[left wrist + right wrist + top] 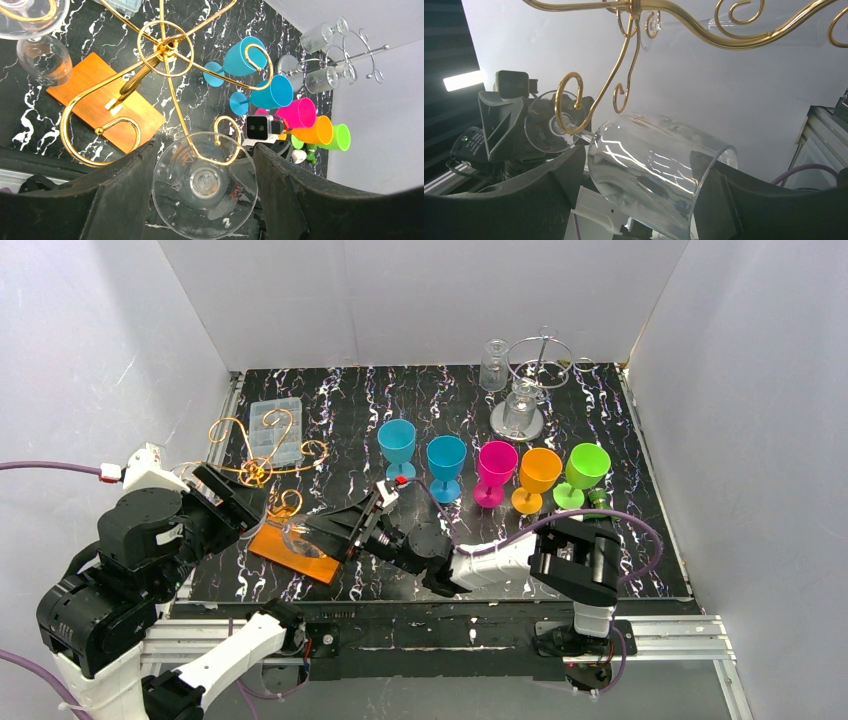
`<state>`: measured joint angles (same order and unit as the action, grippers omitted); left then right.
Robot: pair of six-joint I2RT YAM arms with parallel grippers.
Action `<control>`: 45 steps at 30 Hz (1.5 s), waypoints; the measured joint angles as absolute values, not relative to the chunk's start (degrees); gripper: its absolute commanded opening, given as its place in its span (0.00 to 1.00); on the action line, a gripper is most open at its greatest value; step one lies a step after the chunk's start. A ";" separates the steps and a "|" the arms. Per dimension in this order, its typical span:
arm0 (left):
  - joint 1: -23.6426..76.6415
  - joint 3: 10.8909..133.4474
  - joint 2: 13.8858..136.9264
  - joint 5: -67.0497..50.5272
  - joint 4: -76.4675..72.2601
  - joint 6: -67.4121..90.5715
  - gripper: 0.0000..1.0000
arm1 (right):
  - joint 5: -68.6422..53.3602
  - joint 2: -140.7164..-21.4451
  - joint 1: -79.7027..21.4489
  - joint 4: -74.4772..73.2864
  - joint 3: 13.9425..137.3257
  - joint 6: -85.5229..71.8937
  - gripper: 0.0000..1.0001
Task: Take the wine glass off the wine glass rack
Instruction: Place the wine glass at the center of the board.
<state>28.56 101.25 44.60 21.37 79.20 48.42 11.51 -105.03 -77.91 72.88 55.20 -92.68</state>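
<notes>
The gold wire wine glass rack [255, 465] stands on an orange wooden base [300, 560] at the table's left. A clear wine glass [300, 538] lies tilted with its stem in one of the rack's curled hooks [569, 107]. My left gripper [204, 150] is shut on the glass's round foot [205, 185], a finger on either side. My right gripper [639, 155] reaches in from the right and is shut on the bowl [654, 175]. A second clear glass [40, 57] hangs from another arm of the rack [165, 47].
A row of coloured plastic goblets runs across the middle: blue [397, 440], blue [446, 462], pink [496, 465], orange [540, 472], green [586, 465]. A silver rack with clear glasses [530, 380] stands back right. A clear plastic box [275, 430] lies behind the gold rack. White walls enclose the table.
</notes>
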 measured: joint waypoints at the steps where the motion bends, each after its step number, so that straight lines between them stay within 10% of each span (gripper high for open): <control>1: 28.56 101.14 44.53 21.37 78.87 48.69 0.36 | 11.62 -104.64 -77.91 72.88 54.89 -92.44 0.80; 45: 27.83 95.79 38.96 21.06 64.58 60.55 0.35 | 10.98 -88.64 -78.24 72.51 50.72 -76.14 0.65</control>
<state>27.83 95.79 38.96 21.06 64.58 60.55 10.98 -88.64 -78.24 72.51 50.72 -76.14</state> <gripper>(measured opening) 0.655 0.736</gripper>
